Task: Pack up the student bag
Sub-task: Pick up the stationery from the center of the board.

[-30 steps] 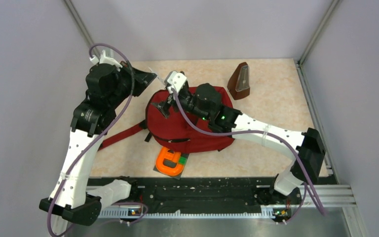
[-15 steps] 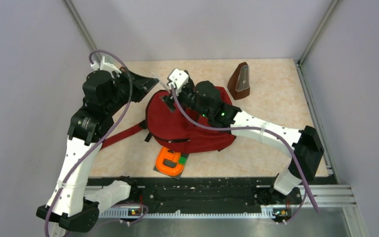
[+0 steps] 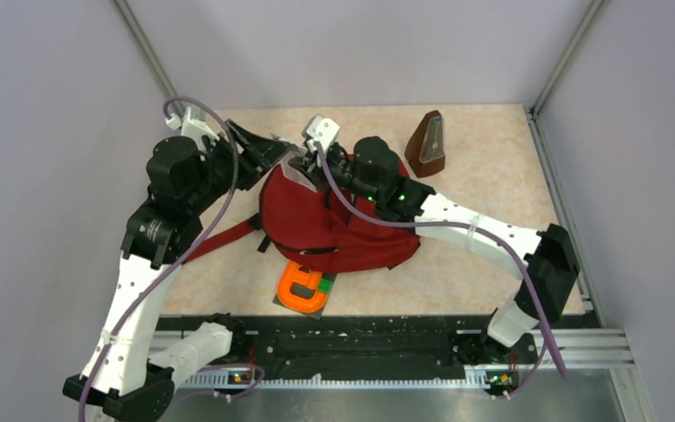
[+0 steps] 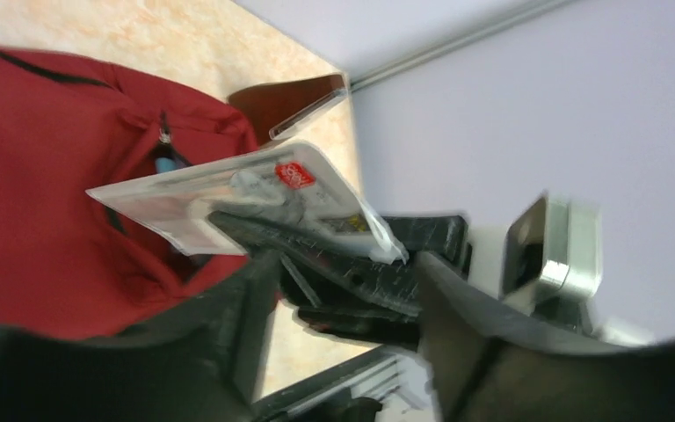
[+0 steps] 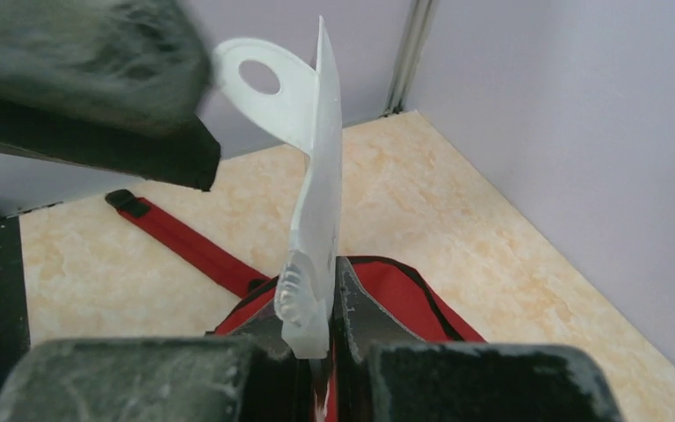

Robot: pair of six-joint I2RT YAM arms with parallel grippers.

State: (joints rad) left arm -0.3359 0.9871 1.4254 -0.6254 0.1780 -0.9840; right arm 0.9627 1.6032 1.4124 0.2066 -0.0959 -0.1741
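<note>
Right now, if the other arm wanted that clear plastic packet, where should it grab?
Probably the packet's free tab end with the hole, pinching its thin flat faces, coming from the left gripper's side; the right gripper clamps the opposite end above the student bag.

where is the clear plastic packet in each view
Top external: packet upper middle, at the backpack's far-left edge.
Left wrist: packet at centre, in front of the backpack's opening.
Right wrist: packet at centre, upright, pinched in the right gripper.
Shared landmark: the red backpack.
</note>
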